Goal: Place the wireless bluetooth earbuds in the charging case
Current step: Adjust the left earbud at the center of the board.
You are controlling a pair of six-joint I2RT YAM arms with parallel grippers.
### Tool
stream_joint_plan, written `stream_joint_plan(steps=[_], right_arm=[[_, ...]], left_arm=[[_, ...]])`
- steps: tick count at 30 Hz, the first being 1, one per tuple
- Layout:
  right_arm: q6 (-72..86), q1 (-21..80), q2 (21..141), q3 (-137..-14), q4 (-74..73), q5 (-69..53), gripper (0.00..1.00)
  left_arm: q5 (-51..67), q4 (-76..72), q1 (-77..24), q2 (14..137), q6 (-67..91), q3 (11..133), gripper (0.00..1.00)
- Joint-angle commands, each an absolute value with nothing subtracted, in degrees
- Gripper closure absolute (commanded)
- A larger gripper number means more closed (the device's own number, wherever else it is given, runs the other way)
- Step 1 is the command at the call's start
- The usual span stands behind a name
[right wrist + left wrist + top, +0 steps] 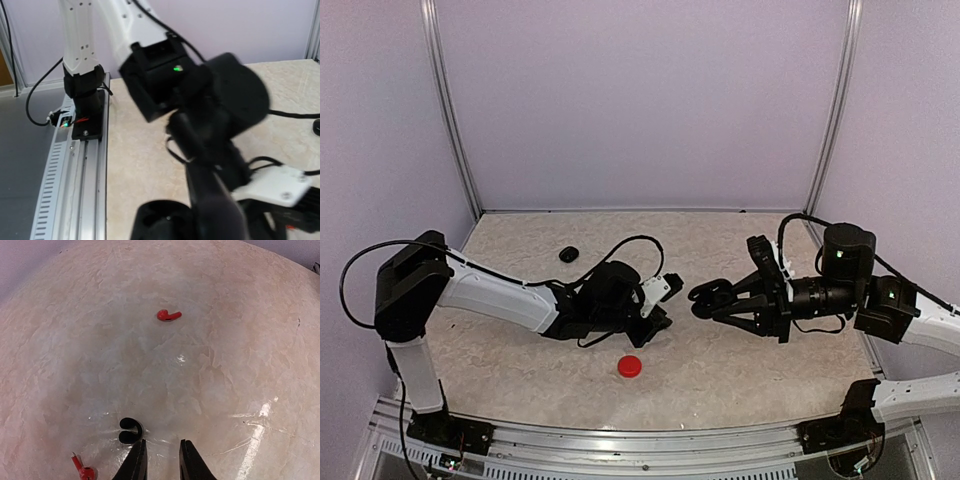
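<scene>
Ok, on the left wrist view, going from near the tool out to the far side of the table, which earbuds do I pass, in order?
Near red earbud at the bottom-left edge → black earbud → far red earbud.

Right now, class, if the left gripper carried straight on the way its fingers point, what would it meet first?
Probably the bare table just ahead of the left gripper; the black earbud lies just beside that line. Along the surface, the far red earbud comes next, though depth is unclear.
</scene>
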State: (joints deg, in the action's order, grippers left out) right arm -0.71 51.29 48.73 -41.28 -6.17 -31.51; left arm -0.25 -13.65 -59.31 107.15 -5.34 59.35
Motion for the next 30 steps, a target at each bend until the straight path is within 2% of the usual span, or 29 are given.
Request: stream_joint_plan(steps=[1, 7, 21, 30], right_arm=[[-0.49, 50.71, 47.93, -40.26, -5.63, -32.84, 1.0], [-0.61, 50.76, 47.58, -40.18, -5.65, -33.13, 1.0], [-0.74, 50.7, 48.07, -40.12, -5.97, -32.89, 1.0], [-0.88, 50.62, 48.25, -40.13, -5.95, -32.7, 1.0]], left_arm=[[2.58, -9.15, -56.07, 110.8, -5.02, 64.89, 0.75], [7.46, -7.77, -53.72, 114.13, -2.86, 68.33, 0.68], [3.63, -0.25, -53.7, 122.93, -1.63, 79.32, 0.68], [1.74, 5.24, -54.4, 125.16, -2.74, 82.18, 0.61]])
